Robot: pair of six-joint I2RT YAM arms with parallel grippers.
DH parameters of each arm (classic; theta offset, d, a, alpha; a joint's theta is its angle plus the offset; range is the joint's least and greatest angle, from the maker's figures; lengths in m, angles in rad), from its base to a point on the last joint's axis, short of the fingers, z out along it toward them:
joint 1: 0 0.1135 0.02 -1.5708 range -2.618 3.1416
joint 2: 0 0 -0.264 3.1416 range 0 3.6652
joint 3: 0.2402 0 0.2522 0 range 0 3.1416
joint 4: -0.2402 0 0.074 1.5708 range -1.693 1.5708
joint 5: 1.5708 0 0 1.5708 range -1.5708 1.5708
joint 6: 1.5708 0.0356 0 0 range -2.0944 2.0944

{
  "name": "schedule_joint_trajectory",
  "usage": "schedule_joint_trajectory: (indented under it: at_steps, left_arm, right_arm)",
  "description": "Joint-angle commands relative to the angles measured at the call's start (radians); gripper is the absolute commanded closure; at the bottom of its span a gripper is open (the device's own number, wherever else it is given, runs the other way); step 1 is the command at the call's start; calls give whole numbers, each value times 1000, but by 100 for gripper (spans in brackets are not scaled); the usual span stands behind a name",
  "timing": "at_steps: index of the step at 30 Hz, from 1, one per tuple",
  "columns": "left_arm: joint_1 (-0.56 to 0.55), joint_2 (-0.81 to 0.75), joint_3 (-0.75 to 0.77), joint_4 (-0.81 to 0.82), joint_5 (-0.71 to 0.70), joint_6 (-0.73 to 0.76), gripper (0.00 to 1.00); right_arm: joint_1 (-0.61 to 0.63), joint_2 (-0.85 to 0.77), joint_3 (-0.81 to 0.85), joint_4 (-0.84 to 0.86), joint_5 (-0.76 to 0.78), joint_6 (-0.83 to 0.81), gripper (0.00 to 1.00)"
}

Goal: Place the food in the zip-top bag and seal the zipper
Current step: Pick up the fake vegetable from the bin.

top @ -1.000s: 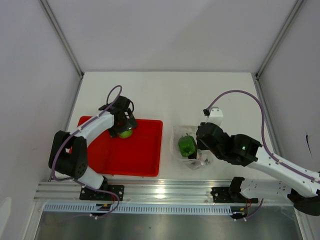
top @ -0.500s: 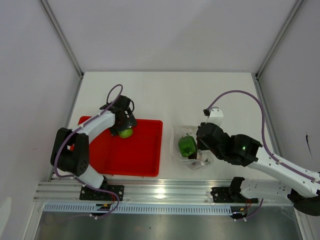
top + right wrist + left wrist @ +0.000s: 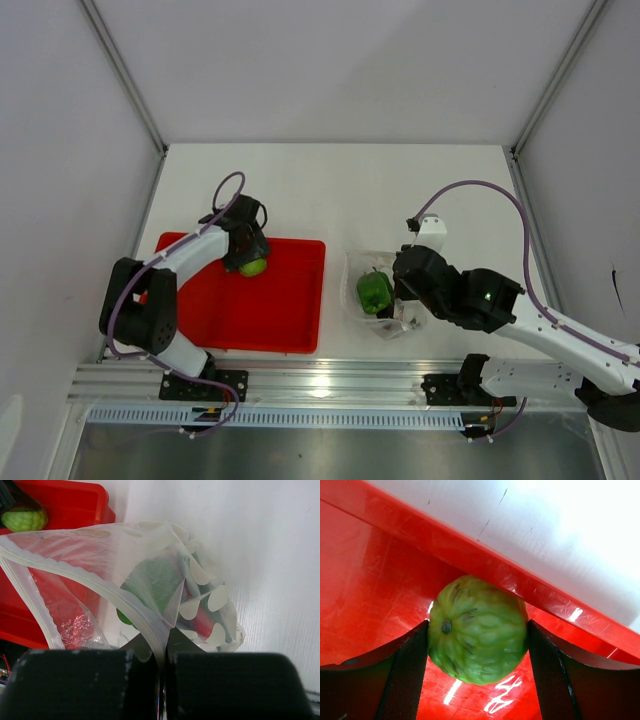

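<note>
A round green bumpy vegetable [image 3: 477, 630] lies in the red tray [image 3: 270, 310] against its back rim. My left gripper [image 3: 249, 262] straddles it, and both pads [image 3: 410, 675] touch its sides. The zip-top bag [image 3: 384, 318] lies on the table right of the tray. It holds a green pepper [image 3: 375, 291] and something red [image 3: 202, 620]. My right gripper [image 3: 165, 652] is shut on the bag's zipper [image 3: 75, 572] edge and lifts it, so the mouth gapes toward the tray. The round vegetable also shows in the right wrist view [image 3: 24, 519]. The eggplant is not in view.
The tray's raised rim [image 3: 520, 580] runs right behind the round vegetable. White table lies beyond the tray and round the bag. Enclosure walls and metal posts stand at both sides. A metal rail runs along the near edge by the arm bases.
My left gripper has shifted slightly at the round green vegetable by the tray's back rim. The right gripper and the bag have not moved.
</note>
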Motion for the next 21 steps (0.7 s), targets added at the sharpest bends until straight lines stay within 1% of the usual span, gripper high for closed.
schedule_joint_trajectory:
  at_steps: [1,4,5,6,7,9,10,11,12,13,15,16,18,21]
  left_arm:
    - [8,-48,-24,24,19,15,51]
    - [8,-97,-24,9,32,18,60]
    - [8,-114,-26,6,40,20,64]
    - [9,-159,-26,0,61,23,67]
    - [9,-184,-26,-2,75,26,74]
    - [8,-244,-24,-2,109,37,81]
    - [9,-305,-23,1,156,41,85]
    - [9,-339,-21,15,189,45,86]
    - [8,-408,-24,30,275,51,88]
    - [6,-442,-30,70,320,51,88]
    - [0,-499,-32,96,405,28,89]
    - [-20,-538,-27,101,454,16,89]
    - [-49,-566,-1,101,489,-3,89]
    - [-135,-631,11,133,514,-24,88]
  right_arm:
    - [1,-7,26,14,26,15,100]
    - [1,-10,28,15,26,15,100]
    - [1,-10,28,14,27,14,100]
    - [0,-8,26,14,27,15,100]
    - [0,-8,28,14,27,15,100]
    - [1,-8,28,15,27,17,100]
    - [0,-5,28,17,26,14,100]
    - [0,-5,29,18,24,14,100]
    - [0,-3,32,20,26,12,100]
    - [0,1,34,20,26,11,100]
    - [1,3,36,27,24,8,100]
    - [0,9,37,29,23,6,100]
    - [0,16,39,32,21,4,100]
    - [0,27,46,31,18,4,100]
